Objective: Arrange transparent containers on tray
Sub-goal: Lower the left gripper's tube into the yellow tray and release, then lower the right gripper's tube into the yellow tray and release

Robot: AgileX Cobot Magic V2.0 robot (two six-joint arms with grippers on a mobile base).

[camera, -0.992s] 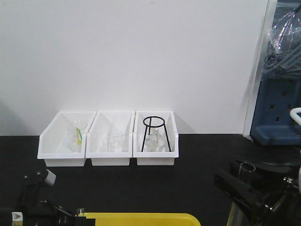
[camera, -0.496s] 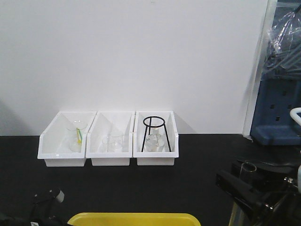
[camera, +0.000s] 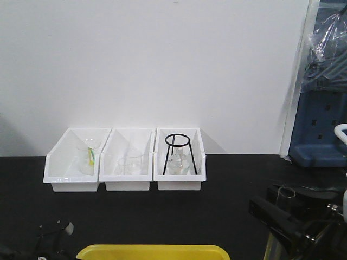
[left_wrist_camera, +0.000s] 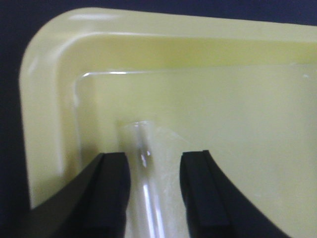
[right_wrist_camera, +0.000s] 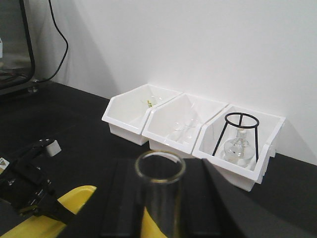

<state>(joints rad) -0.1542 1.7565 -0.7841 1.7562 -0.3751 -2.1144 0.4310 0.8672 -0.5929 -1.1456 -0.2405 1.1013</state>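
L jaws stood slightly apart astride a glass tube [left_wrist_camera: 143,148] lying in the tray [left_wrist_camera: 47,99] corner; a nudge could've rolled it. R jaws pinched a second tube [right_wrist_camera: 161,198] upright; slip risk.

"Can any writing be read in these views?"

"None. The nearest thing is a small pale sticker [right_wrist_camera: 2,162] on the black left arm [right_wrist_camera: 29,186], at the very left edge of the right wrist view. The frame cuts it off and it is too blurred to make out."

"What about the white bins [camera: 124,174] or the yellow tray [left_wrist_camera: 44,99]?"

"Their visible faces show no print, label or number. The test tube [right_wrist_camera: 159,191] close to the lens shows no readable marks either."
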